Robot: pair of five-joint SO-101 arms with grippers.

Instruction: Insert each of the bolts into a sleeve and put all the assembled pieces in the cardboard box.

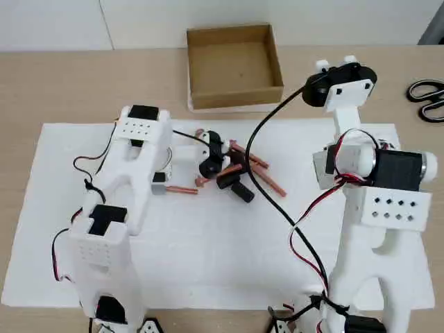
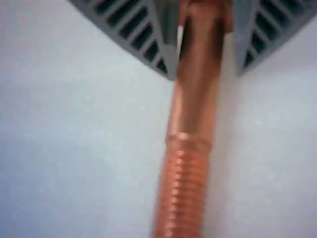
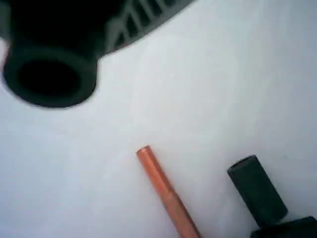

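Your left gripper (image 2: 202, 54) was clamped on 1 bolt (image 2: 190, 148), threads pointing away. Your right gripper (image 3: 106, 29) seemingly held 1 sleeve (image 3: 49, 74), bore open. I judged the 2 axes needed aligning.

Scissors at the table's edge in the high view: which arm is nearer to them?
Right. The right arm stands on the same side as the scissors, its raised end close by; the left arm is across the white sheet.
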